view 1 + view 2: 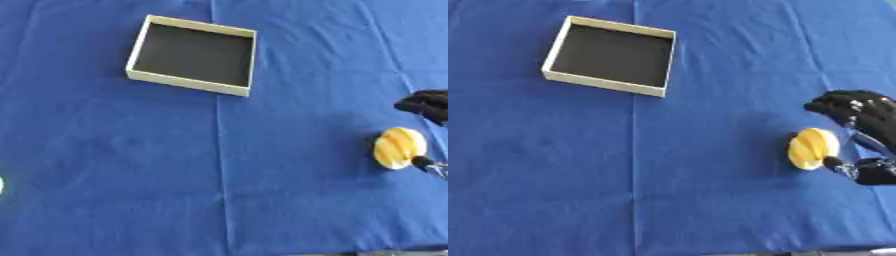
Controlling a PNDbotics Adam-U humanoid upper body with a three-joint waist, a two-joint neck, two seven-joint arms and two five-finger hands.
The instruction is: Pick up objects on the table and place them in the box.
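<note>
Right hand [866,131]: one is seen at the right edge; the fingers are spread above and the thumb is set below, with nothing yet enclosed.
Yellow object [812,148]: one is counted, rounded and ribbed, lying on the cloth just inside the hand's span; the thumb tip is touching its lower right side.
Box [562,44]: one is counted, cream-walled with a dark floor, placed well apart from the hand, far up and to its left.
Blue cloth [675,190]: one sheet is laid over the table.
Left hand: not seen.
</note>
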